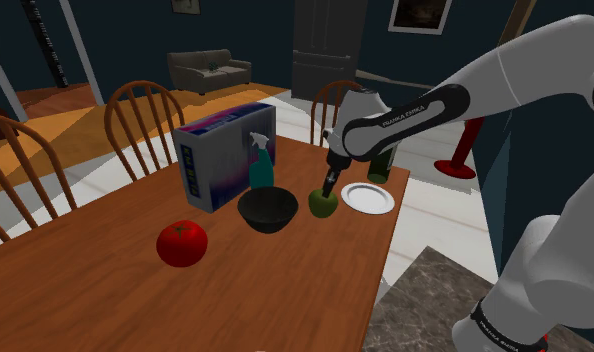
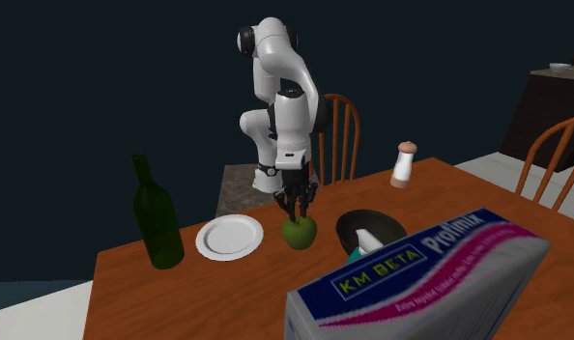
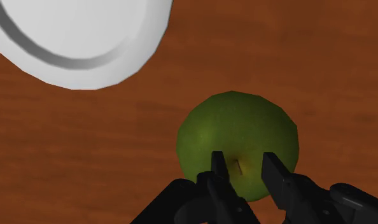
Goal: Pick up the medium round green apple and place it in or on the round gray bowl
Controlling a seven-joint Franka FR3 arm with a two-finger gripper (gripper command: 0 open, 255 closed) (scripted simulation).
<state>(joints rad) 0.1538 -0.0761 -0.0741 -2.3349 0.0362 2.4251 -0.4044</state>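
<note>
The green apple (image 1: 323, 204) sits on the wooden table (image 1: 135, 300) between the dark round bowl (image 1: 267, 209) and a white plate (image 1: 368, 198). My black gripper (image 1: 330, 190) comes straight down onto its top. In the wrist view the two fingers (image 3: 216, 167) stand only a little apart on either side of the stem, pinching the crown of the apple (image 3: 237, 137). From the second exterior view the gripper (image 2: 297, 214) touches the apple (image 2: 299, 233), and the bowl (image 2: 370, 228) lies just to its right.
A blue-and-white box (image 1: 225, 155) and a teal spray bottle (image 1: 260, 165) stand behind the bowl. A red tomato (image 1: 182, 243) lies nearer the shoulder view's left. A dark green bottle (image 2: 156, 217), a shaker (image 2: 404, 165) and wooden chairs (image 1: 140, 120) ring the table.
</note>
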